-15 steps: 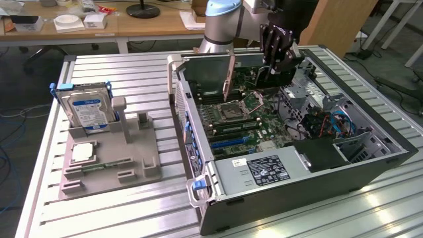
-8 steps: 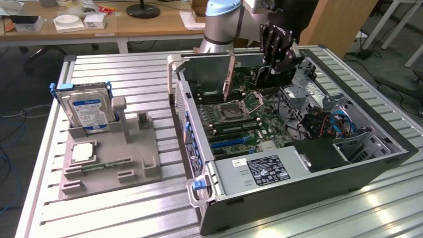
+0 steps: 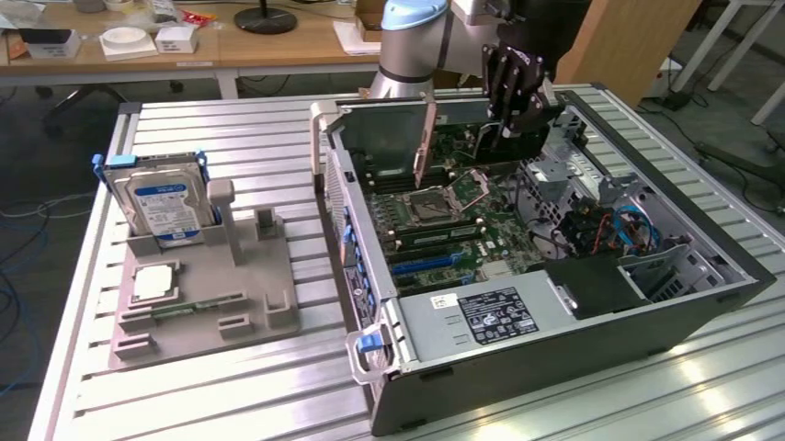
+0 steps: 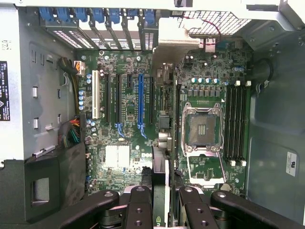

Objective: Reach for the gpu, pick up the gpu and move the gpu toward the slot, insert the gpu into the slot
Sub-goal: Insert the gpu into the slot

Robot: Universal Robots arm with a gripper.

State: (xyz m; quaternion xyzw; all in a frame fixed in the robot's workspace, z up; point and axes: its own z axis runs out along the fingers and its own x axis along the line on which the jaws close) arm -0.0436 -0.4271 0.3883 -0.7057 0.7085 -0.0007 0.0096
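The gpu (image 3: pixel 381 138) hangs upright above the open computer case, with its metal end bracket toward the case's rear wall at the exterior view's left. My gripper (image 3: pixel 509 127) is shut on the card's other end from above. In the wrist view the gpu (image 4: pixel 160 167) shows edge-on between my two black fingers (image 4: pixel 140 200), and my gripper (image 4: pixel 162 193) looks straight down at the green motherboard. The slot (image 4: pixel 140 100), a long blue strip, lies just beside the card's edge, away from the processor socket (image 4: pixel 202 126). It also shows in the exterior view as the blue slot (image 3: pixel 429 260).
The case walls (image 3: pixel 687 303) box in the motherboard. Blue latches (image 4: pixel 95 14) line the rear wall. Memory slots (image 4: pixel 236 124) lie beyond the socket. A power supply (image 3: pixel 491 317) fills the near end. A grey fixture (image 3: pixel 202 294) on the table holds a hard drive (image 3: pixel 165 202).
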